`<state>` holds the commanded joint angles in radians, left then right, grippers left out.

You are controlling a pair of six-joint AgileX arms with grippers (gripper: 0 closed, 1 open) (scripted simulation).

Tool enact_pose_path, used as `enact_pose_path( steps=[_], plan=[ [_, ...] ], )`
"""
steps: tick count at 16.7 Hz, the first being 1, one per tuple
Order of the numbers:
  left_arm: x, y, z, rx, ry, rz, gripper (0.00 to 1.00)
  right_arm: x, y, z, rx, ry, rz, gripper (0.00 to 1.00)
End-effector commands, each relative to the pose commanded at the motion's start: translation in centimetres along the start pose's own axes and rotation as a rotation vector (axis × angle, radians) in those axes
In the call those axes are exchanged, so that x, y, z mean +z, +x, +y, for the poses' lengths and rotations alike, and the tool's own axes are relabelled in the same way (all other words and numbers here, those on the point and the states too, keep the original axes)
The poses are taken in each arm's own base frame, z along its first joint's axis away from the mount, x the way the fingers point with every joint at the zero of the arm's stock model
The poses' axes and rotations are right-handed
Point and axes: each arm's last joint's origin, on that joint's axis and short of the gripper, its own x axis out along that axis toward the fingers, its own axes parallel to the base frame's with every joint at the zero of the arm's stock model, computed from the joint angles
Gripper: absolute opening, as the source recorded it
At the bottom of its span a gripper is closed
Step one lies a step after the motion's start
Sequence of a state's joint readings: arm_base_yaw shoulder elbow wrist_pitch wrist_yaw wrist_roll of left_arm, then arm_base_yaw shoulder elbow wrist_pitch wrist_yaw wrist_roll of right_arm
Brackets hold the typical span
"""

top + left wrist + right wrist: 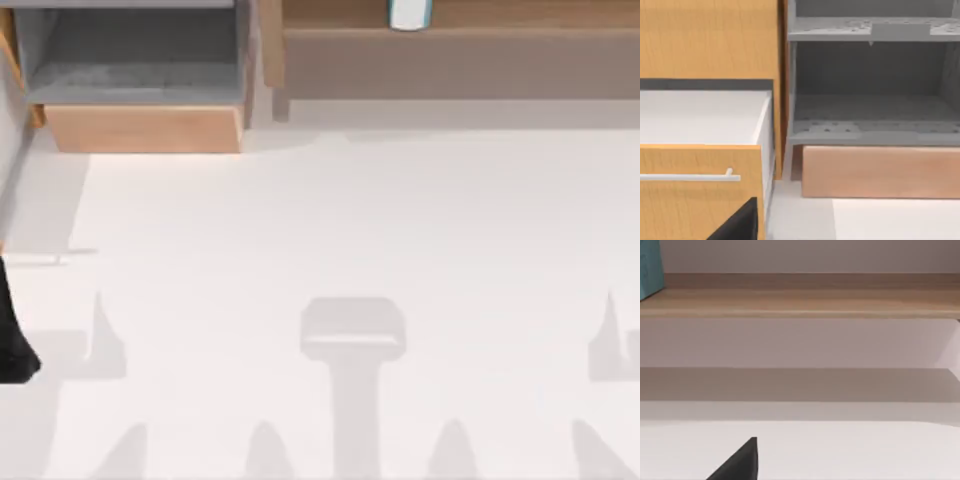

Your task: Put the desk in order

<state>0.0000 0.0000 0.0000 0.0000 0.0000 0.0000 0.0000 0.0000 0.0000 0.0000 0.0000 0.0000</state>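
The large plain white flat surface (350,230) is bare. At its far left corner stands the wood-fronted, grey-lined drawer box (140,90), nearest the left arm (15,340). I cannot tell either end effector's state.

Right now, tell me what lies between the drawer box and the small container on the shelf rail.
In the top view, nothing but a wooden upright stands between the drawer box and the container on the shelf rail.
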Motion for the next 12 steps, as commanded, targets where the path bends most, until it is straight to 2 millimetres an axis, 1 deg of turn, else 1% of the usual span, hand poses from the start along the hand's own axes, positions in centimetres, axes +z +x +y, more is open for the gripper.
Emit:
enact_pose_path(
  steps=[3, 5, 6, 7, 9, 11, 12],
  plan=[
    [0.2, 0.0, 0.0, 0.001, 0.001, 0.007, 1.00, 0.0, 0.0, 0.0, 0.000, 0.000, 0.000, 1.00],
    [1.1, 0.1, 0.1, 0.008, 0.007, 0.043, 1.00, 0.0, 0.0, 0.0, 0.000, 0.000, 0.000, 1.00],
    [1.8, 0.1, 0.3, 0.015, 0.011, 0.069, 1.00, 0.0, 0.0, 0.0, 0.000, 0.000, 0.000, 1.00],
    [2.8, 0.3, 0.4, 0.025, 0.014, 0.101, 1.00, 0.0, 0.0, 0.0, 0.000, 0.000, 0.000, 1.00],
    [5.4, 0.9, 0.8, 0.053, 0.018, 0.179, 1.00, 0.0, 0.0, 0.0, 0.000, 0.000, 0.000, 1.00],
    [8.4, 2.2, 1.5, 0.087, 0.016, 0.275, 1.00, 0.0, 0.0, 0.0, 0.000, 0.000, 0.000, 1.00],
    [10.0, 3.2, 1.9, 0.105, 0.012, 0.329, 1.00, 0.0, 0.0, 0.0, 0.000, 0.000, 0.000, 1.00]
  ],
)
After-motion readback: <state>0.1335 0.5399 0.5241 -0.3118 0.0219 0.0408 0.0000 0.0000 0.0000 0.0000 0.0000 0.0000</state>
